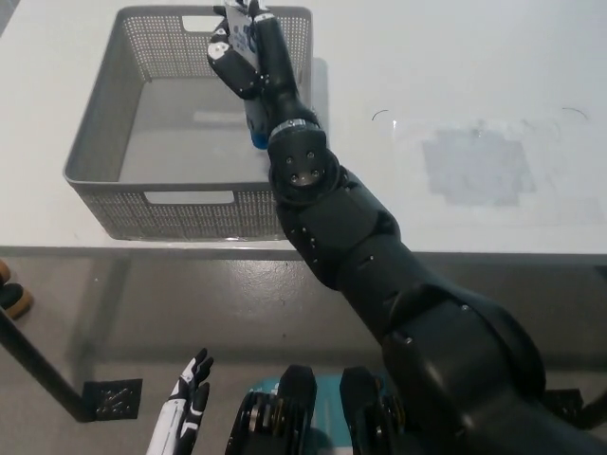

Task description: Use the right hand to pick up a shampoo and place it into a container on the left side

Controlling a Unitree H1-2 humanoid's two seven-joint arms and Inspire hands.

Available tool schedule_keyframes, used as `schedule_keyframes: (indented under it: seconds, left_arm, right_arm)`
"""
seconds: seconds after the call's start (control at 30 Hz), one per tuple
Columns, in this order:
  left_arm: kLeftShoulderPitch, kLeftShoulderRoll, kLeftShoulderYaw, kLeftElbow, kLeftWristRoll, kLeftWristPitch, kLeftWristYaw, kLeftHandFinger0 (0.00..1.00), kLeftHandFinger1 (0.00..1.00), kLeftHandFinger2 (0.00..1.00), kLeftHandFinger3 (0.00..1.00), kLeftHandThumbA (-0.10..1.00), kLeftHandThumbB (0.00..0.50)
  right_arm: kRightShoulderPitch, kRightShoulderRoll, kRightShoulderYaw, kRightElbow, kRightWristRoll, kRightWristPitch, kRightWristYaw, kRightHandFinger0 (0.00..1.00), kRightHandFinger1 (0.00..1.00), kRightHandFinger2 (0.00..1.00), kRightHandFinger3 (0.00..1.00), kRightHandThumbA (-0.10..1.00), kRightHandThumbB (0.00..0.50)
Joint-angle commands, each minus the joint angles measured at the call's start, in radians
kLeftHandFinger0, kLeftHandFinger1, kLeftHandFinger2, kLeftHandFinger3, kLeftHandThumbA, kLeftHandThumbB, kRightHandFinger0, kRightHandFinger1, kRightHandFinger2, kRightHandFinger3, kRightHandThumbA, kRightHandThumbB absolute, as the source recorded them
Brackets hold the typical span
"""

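Holding shampoo (254, 121) over basket (104, 152)

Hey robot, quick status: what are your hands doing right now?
Right hand shut on shampoo bottle, above the grey basket. Left hand low, idle, open. Nothing in the way.

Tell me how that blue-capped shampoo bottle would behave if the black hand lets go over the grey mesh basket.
The blue-capped shampoo bottle, held in the black right hand above the grey mesh basket, looks rigid, so it should keep its shape. It seems roundish and narrow, so it would probably topple and roll. The basket's walls should contain it.
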Motion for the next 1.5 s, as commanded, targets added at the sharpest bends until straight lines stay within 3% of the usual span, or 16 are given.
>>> schedule_keyframes:
  seconds: [0.0,0.03,0.07,0.13,0.17,0.23,0.3,0.4,0.63,0.7,0.73,0.77,0.83,1.13,1.27,1.47]
  left_arm:
    - [-0.016,0.009,-0.007,-0.018,-0.002,-0.037,-0.002,1.00,1.00,1.00,1.00,1.00,0.284]
    - [-0.015,0.009,-0.007,-0.021,0.001,-0.037,-0.001,1.00,1.00,1.00,1.00,1.00,0.273]
    - [-0.014,0.009,-0.007,-0.022,0.005,-0.037,0.002,1.00,1.00,1.00,1.00,1.00,0.271]
    - [-0.015,0.011,-0.010,-0.022,0.016,-0.037,0.011,1.00,1.00,1.00,1.00,1.00,0.260]
    - [-0.014,0.010,-0.010,-0.022,0.022,-0.037,0.014,1.00,1.00,1.00,1.00,1.00,0.258]
    - [-0.019,0.007,-0.006,-0.015,0.012,-0.037,0.005,1.00,1.00,1.00,1.00,1.00,0.268]
    - [-0.019,0.007,-0.007,-0.013,0.008,-0.037,0.004,1.00,1.00,1.00,1.00,1.00,0.263]
    - [-0.018,0.008,-0.011,-0.017,0.009,-0.037,0.006,1.00,1.00,1.00,1.00,1.00,0.258]
    - [-0.020,0.005,-0.010,-0.010,-0.011,-0.037,-0.006,1.00,1.00,1.00,1.00,1.00,0.260]
    - [-0.020,0.006,-0.010,-0.010,-0.013,-0.037,-0.009,1.00,1.00,1.00,1.00,1.00,0.261]
    - [-0.020,0.008,-0.010,-0.010,-0.010,-0.037,-0.008,1.00,1.00,1.00,1.00,1.00,0.267]
    - [-0.023,0.011,-0.011,-0.008,-0.006,-0.037,-0.005,1.00,1.00,1.00,1.00,1.00,0.275]
    - [-0.026,0.011,-0.012,-0.004,-0.006,-0.037,-0.005,1.00,1.00,1.00,1.00,1.00,0.280]
    - [-0.024,0.017,-0.017,-0.007,0.000,-0.037,-0.002,1.00,1.00,1.00,1.00,1.00,0.283]
    - [-0.027,0.016,-0.013,-0.002,-0.009,-0.037,-0.010,1.00,1.00,1.00,1.00,1.00,0.301]
    - [-0.035,0.019,-0.008,-0.005,-0.014,-0.037,-0.014,1.00,1.00,1.00,1.00,1.00,0.258]
  right_arm:
    - [-0.035,-0.004,0.005,0.004,-0.001,-0.040,0.013,0.25,0.57,0.80,0.61,-0.10,0.175]
    - [-0.029,-0.008,0.006,0.004,0.001,-0.046,0.026,0.35,0.60,0.75,0.57,-0.03,0.174]
    - [-0.026,-0.013,0.009,0.006,-0.001,-0.051,0.037,0.33,0.50,0.56,0.49,0.08,0.166]
    - [-0.020,-0.022,0.012,0.010,0.000,-0.057,0.066,0.31,0.42,0.53,0.54,0.25,0.186]
    - [-0.018,-0.027,0.023,0.010,-0.012,-0.058,0.066,0.36,0.46,0.61,0.66,0.37,0.203]
    - [-0.011,-0.036,0.018,0.003,0.003,-0.073,0.109,0.63,0.73,0.88,0.97,0.52,0.250]
    - [-0.005,-0.039,0.018,-0.002,0.006,-0.088,0.123,0.78,0.89,1.00,1.00,0.61,0.290]
    - [-0.001,-0.045,0.028,-0.003,-0.008,-0.088,0.125,1.00,1.00,1.00,1.00,0.74,0.274]
    - [0.002,-0.060,0.021,-0.020,0.006,-0.100,0.153,0.99,1.00,1.00,1.00,0.88,0.282]
    - [-0.001,-0.065,0.021,-0.023,0.004,-0.103,0.152,0.91,0.92,1.00,1.00,0.89,0.286]
    - [-0.005,-0.069,0.021,-0.027,0.002,-0.104,0.148,0.99,1.00,1.00,1.00,0.91,0.283]
    - [-0.009,-0.074,0.023,-0.034,-0.002,-0.100,0.145,1.00,1.00,1.00,1.00,0.93,0.284]
    - [-0.012,-0.085,0.016,-0.055,0.004,-0.090,0.148,1.00,1.00,1.00,1.00,0.93,0.308]
    - [0.114,-0.159,-0.010,-0.459,0.025,0.003,0.202,1.00,1.00,1.00,1.00,0.94,0.265]
    - [0.232,-0.213,-0.028,-0.747,0.060,0.081,0.252,1.00,1.00,1.00,1.00,0.98,0.344]
    - [0.390,-0.278,-0.051,-1.077,0.094,0.176,0.278,1.00,1.00,1.00,1.00,1.00,0.373]
